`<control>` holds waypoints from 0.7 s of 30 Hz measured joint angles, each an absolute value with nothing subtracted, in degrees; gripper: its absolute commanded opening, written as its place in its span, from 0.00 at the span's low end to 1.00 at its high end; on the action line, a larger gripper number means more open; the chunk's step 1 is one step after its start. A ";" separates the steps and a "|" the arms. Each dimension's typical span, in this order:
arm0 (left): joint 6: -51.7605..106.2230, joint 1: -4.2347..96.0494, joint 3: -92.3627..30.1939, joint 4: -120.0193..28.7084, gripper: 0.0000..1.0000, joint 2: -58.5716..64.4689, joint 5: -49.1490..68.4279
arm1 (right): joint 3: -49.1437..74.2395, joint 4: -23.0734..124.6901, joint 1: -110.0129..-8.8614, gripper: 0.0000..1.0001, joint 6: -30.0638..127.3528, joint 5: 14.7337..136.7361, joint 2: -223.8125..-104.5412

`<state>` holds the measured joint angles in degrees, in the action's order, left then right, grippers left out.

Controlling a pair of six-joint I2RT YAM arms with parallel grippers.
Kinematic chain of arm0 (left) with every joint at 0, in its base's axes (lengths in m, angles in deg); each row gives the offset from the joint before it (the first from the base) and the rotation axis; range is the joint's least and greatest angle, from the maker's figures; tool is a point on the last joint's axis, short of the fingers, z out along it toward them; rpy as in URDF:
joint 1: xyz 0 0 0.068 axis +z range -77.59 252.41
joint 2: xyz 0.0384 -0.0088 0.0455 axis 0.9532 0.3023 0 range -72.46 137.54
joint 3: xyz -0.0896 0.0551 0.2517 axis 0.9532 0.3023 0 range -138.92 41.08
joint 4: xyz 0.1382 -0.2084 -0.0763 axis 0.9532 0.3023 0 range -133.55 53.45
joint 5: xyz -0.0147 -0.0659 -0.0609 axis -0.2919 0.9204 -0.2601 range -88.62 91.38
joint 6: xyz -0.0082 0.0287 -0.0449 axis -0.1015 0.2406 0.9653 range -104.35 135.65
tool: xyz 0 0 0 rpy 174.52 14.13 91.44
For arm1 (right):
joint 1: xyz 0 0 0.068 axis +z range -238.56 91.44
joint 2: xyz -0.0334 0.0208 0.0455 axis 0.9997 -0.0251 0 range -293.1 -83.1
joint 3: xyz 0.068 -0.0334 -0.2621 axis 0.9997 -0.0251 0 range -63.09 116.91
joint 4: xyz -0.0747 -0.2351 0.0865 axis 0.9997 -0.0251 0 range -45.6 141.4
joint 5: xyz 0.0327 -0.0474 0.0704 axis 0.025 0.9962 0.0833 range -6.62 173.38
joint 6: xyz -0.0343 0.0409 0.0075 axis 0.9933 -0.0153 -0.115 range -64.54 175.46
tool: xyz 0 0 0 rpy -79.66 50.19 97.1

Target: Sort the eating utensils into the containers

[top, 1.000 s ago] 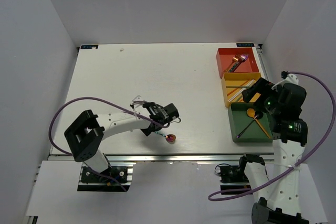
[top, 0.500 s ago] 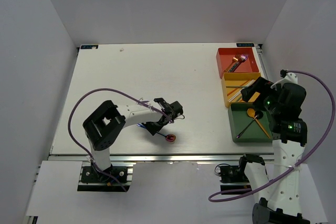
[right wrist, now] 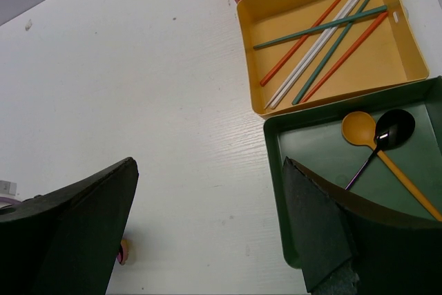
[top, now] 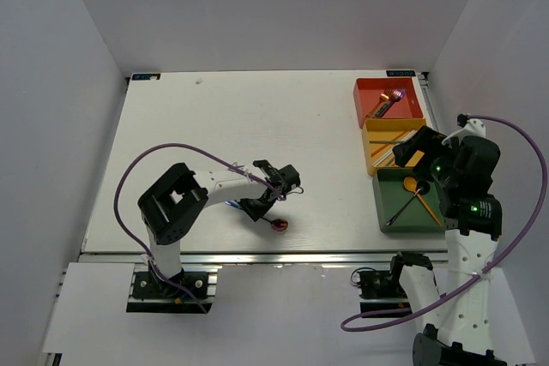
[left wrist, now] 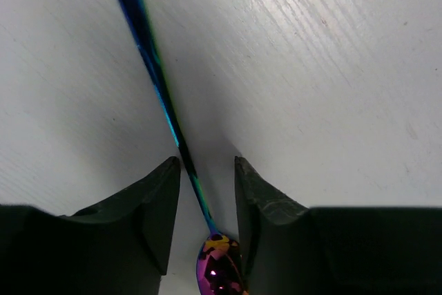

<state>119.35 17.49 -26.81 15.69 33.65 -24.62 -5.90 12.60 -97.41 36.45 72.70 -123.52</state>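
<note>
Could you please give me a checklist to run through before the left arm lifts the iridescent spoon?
1. Iridescent spoon handle sits between the left gripper fingers: ok.
2. Fingers clamped on the handle: not ok, a gap shows beside it.
3. Spoon lies on the table: ok.
4. Green tray has room beside its two spoons: ok.
5. Right gripper open and holding nothing: ok.
</note>
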 measured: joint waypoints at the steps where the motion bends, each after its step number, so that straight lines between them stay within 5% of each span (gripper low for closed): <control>1: 119.16 17.49 -26.81 15.52 0.43 33.65 -24.51 | -5.90 12.60 -97.36 0.89 36.45 72.70 -123.50; 8: 118.06 17.49 -25.55 13.37 0.24 32.93 -23.81 | -5.98 12.62 -97.16 0.89 36.45 72.70 -123.19; 9: 118.04 17.49 -25.24 13.16 0.00 32.71 -23.75 | -5.98 12.62 -97.14 0.89 36.45 72.70 -123.19; 21: 113.19 17.01 -24.13 10.88 0.00 31.31 -25.06 | -5.98 12.62 -97.06 0.89 36.45 72.39 -123.21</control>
<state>113.19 17.01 -24.13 10.88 31.31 -25.06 -5.98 12.62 -97.06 36.45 72.39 -123.21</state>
